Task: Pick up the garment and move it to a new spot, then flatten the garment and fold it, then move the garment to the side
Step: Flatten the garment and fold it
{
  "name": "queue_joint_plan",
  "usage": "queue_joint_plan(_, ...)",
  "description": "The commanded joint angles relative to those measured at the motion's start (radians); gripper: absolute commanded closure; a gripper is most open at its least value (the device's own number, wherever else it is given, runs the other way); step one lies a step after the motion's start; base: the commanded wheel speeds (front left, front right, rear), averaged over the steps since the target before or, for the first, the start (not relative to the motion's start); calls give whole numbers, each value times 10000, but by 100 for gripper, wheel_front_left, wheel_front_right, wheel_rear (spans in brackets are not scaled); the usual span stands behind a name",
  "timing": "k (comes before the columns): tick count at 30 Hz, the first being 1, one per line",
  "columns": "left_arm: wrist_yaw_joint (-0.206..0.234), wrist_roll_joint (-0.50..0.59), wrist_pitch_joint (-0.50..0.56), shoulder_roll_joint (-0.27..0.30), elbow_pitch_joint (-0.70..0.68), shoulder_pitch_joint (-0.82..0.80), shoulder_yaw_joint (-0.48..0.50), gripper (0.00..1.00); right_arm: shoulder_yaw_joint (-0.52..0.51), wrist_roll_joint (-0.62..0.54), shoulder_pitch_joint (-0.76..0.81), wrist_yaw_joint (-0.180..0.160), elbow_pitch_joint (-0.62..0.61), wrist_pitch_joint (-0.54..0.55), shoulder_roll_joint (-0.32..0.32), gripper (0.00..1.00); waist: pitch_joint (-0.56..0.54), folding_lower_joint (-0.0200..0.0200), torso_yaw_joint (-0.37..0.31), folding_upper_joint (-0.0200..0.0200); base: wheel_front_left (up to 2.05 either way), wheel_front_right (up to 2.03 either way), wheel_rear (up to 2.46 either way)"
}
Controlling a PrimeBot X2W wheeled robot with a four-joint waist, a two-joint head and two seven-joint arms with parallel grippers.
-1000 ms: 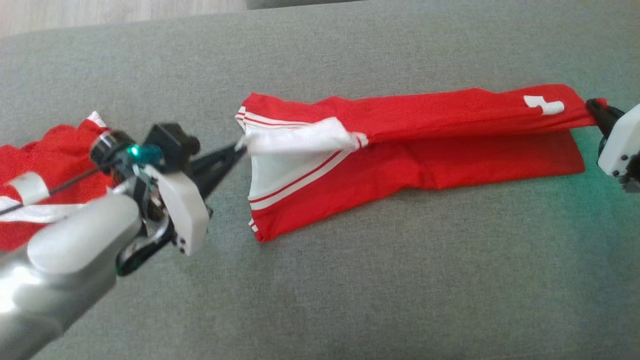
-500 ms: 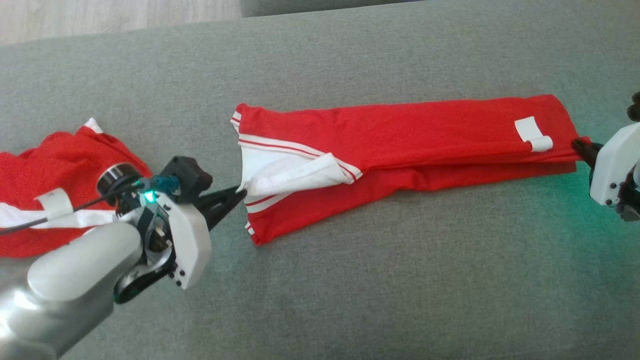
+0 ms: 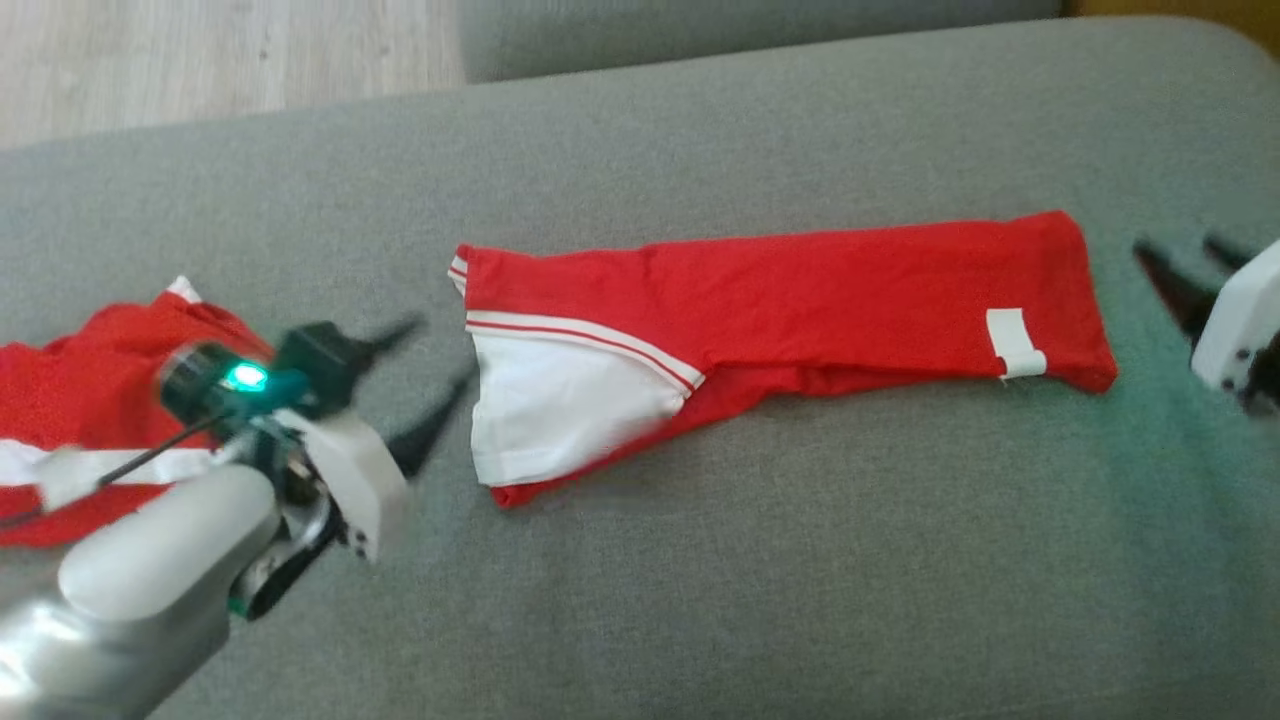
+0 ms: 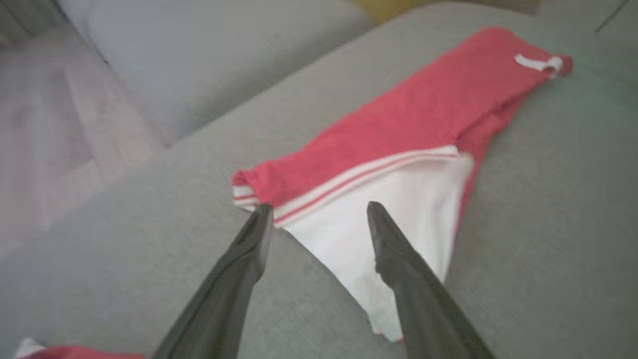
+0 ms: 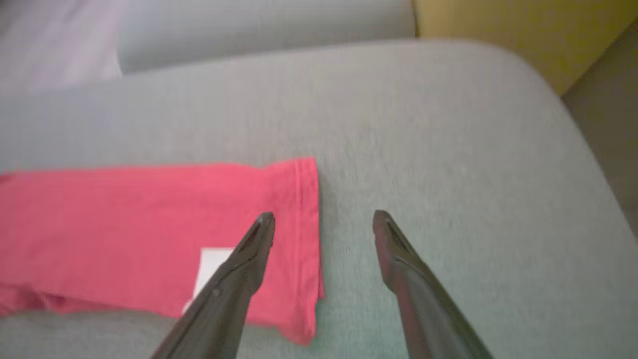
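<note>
The garment point(image 3: 800, 290) is red with a white panel and red-and-white stripes at its left end. It lies flat as a long folded strip across the grey cushion point(image 3: 700, 600). My left gripper point(image 3: 440, 352) is open just off the garment's left end, holding nothing. In the left wrist view the left gripper point(image 4: 319, 207) has its fingers spread above the white panel of the garment point(image 4: 423, 109). My right gripper point(image 3: 1175, 245) is open, a little beyond the garment's right end. In the right wrist view the right gripper point(image 5: 323, 214) hovers over the hem of the garment point(image 5: 124, 214).
A second red and white garment point(image 3: 90, 400) lies crumpled at the far left, partly behind my left arm. Wooden floor point(image 3: 200, 50) shows past the cushion's far edge. A yellow surface point(image 5: 523, 30) stands beyond the cushion's rounded right corner.
Both grippers have opened and let go of the garment's ends, then drawn back a little. The lifted top layer has dropped flat over the lower layer. The camera has also shifted.
</note>
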Motion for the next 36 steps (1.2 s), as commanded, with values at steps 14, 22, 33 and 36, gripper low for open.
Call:
queue_joint_plan(14, 2244, 1120, -3013, -1406, -1127, 2312, 5996, 0, -1673, -1162, 895, 67, -1491, -5126, 709, 0, -455, 0, -93, -1, 0, 0, 0)
queue_joint_plan(22, 1163, 3466, -3016, -3557, -1721, 4886, 8924, 0, -4136, -3811, 2900, 67, -2851, -5225, 2144, 0, -502, 0, -96, -1, 0, 0, 0)
queue_joint_plan(33, -685, 5609, -3017, -5416, -1416, 5955, 10863, 0, -5789, -5550, 4270, 67, -3717, -5227, 3181, 0, -373, 0, 15, -1, 0, 0, 0)
queue_joint_plan(36, -985, 5986, -3017, -5582, -1327, 5829, 11018, 0, -6174, -5588, 4085, 67, -3371, -5176, 3261, 0, -187, 0, 60, -1, 0, 0, 0)
